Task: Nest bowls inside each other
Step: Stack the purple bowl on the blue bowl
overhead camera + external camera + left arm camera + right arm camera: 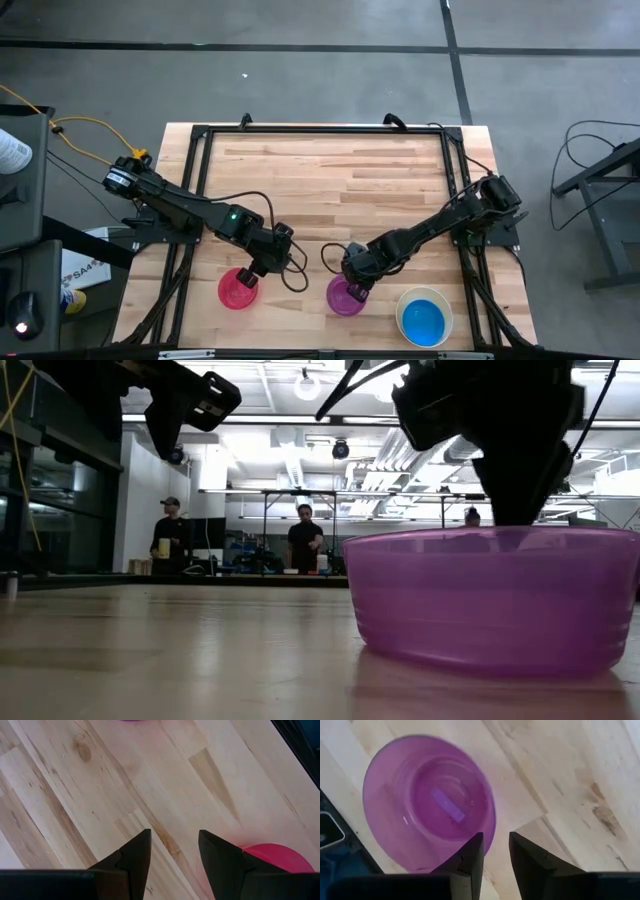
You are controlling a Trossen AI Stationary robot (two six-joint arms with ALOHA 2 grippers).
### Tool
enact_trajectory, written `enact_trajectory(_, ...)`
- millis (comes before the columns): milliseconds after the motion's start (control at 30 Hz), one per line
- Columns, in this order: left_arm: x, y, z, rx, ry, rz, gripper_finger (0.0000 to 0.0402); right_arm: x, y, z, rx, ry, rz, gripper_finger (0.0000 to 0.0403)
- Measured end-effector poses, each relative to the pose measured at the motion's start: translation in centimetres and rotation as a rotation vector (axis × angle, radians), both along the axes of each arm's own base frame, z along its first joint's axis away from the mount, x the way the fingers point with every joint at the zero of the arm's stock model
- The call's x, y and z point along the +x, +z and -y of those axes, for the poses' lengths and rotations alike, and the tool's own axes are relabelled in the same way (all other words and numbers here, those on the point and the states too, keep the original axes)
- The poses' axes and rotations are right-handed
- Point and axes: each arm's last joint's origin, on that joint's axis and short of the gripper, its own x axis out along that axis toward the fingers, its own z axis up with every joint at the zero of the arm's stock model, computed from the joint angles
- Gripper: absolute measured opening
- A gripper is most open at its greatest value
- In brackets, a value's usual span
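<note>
Purple bowl (427, 802) lies just beside the right claw (496, 851), fingers apart.

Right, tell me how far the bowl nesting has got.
Done: the blue bowl already sits inside the white bowl. In hand: the right gripper is open over the purple bowl, one finger at its rim, nothing held. The left gripper is open beside the pinkish-red bowl, also empty. Left: purple and pinkish-red each sit alone on the table. No yellow bowl shows.
</note>
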Motion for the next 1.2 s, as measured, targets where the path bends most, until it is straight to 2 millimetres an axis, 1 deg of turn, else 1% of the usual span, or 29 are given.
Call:
enact_trajectory(300, 0.0, 0.0, 0.0, -0.001, 0.001, 0.001, 0.0164, -0.3, 0.0, -0.8, 0.002, -0.006, 0.003, 0.0086)
enact_trajectory(467, 0.0, 0.0, 0.0, -0.004, 0.008, -0.001, 0.0164, -0.1, -0.7, -1.0, 0.011, -0.001, -0.017, 0.0086)
enact_trajectory(767, 0.0, 0.0, 0.0, -0.006, 0.01, -0.001, 0.0164, -0.1, -0.7, -0.9, 0.006, -0.003, -0.013, 0.0086)
enact_trajectory(1033, 0.0, 0.0, 0.0, -0.006, 0.011, -0.001, 0.0164, 0.5, -1.8, -1.2, 0.026, 0.009, -0.022, 0.0086)
enact_trajectory(1200, 0.0, 0.0, 0.0, -0.007, 0.012, -0.002, 0.0164, 0.6, -2.0, -1.2, 0.027, 0.008, -0.017, 0.0086)
